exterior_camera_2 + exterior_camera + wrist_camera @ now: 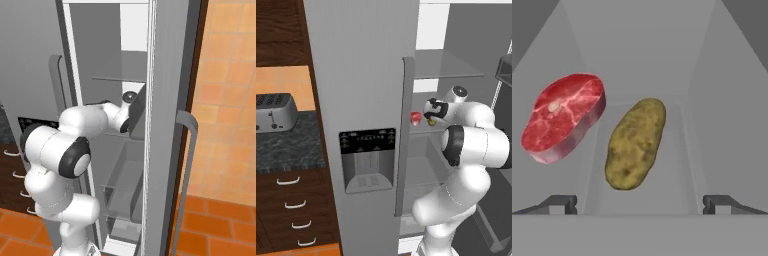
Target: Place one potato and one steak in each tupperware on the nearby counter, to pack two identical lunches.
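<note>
Potato [634, 144] lying on a grey fridge shelf [677, 150], straight ahead of the hand and centred between the two fingertips; steak [562, 116] just beside it to the left in the hand view, apart from it by a narrow gap. Jaws [640, 204] spread wide, holding nothing, tips short of the potato and touching neither item. From the left base view, hand [436, 110] reached in past the open fridge door [366, 100], with the steak [415, 118] showing as a small red spot on the shelf and a yellow-brown speck at the hand that looks like the potato. Table [286, 145] with its speckled top off to the left, carrying a silver toaster [275, 112]; the stretch on show carries no tray. Progress, judged from this: very early. Nothing picked, nothing packed, food not yet out of the fridge. Left to do: close on the potato, carry it to a tray, come back for the steak, then repeat for the second tray. Second potato and second steak not among what can be made out on this shelf, so their whereabouts cannot be told.
</note>
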Robot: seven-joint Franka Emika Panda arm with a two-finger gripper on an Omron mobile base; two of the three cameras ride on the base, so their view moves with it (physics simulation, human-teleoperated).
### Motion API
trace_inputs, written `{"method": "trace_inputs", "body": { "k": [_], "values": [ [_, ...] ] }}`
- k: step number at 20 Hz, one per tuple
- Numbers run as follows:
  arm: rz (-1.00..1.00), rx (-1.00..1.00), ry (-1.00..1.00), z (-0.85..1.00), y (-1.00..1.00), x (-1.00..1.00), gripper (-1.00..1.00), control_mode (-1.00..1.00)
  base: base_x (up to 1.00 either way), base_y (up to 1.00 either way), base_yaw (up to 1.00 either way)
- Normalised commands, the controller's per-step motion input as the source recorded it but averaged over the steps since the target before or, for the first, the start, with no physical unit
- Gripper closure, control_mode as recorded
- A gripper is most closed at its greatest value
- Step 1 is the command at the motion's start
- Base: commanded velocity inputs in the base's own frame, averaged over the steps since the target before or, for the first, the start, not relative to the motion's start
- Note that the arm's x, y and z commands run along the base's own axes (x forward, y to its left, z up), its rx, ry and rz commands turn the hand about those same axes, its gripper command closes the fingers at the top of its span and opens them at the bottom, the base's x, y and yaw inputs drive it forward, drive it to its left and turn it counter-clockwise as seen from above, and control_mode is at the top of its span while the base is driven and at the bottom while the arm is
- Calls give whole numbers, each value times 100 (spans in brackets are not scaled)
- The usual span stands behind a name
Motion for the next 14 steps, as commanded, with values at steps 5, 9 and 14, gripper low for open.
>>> {"method": "trace_inputs", "body": {
  "k": [5,9,14],
  "values": [
    [0,0,0,-33,0,43,-100,-100,0,0,0],
    [0,0,0,-34,0,44,-100,-100,0,0,0],
    [0,0,0,-49,0,27,100,-100,0,0,0]
  ]
}}
